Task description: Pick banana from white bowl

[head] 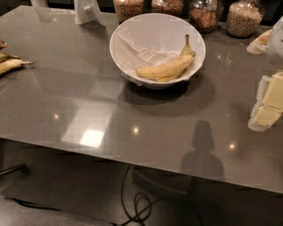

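The white bowl (pixel 132 33) stands at the back middle of the grey table, lined with crumpled white paper. A yellow banana (pixel 166 70) lies in its front right part, and a second one (pixel 186 47) stands behind it with its stem pointing up. My gripper (pixel 266 106), white with pale yellow parts, shows at the right edge of the view. It is to the right of the bowl and nearer the front, well apart from it and empty.
Several glass jars (pixel 244 18) of cereal and nuts line the back edge behind the bowl. A white stand (pixel 86 12) is at the back left. More bananas (pixel 9 65) lie at the left edge. Cables (pixel 137 205) lie on the floor under the table.
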You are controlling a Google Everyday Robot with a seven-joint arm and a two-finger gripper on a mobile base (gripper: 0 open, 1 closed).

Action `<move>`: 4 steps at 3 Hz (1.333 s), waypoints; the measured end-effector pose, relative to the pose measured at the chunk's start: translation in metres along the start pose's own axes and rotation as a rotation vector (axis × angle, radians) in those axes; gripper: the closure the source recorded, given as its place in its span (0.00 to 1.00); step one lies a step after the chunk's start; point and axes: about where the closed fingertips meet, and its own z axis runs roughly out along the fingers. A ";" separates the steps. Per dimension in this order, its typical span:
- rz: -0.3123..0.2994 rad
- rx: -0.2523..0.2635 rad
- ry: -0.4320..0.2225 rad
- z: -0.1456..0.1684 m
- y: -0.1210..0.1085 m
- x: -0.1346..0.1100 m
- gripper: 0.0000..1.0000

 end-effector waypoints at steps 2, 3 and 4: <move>-0.051 0.026 -0.070 0.007 -0.014 -0.028 0.00; -0.090 0.037 -0.175 0.019 -0.034 -0.057 0.00; -0.109 0.014 -0.276 0.036 -0.052 -0.083 0.00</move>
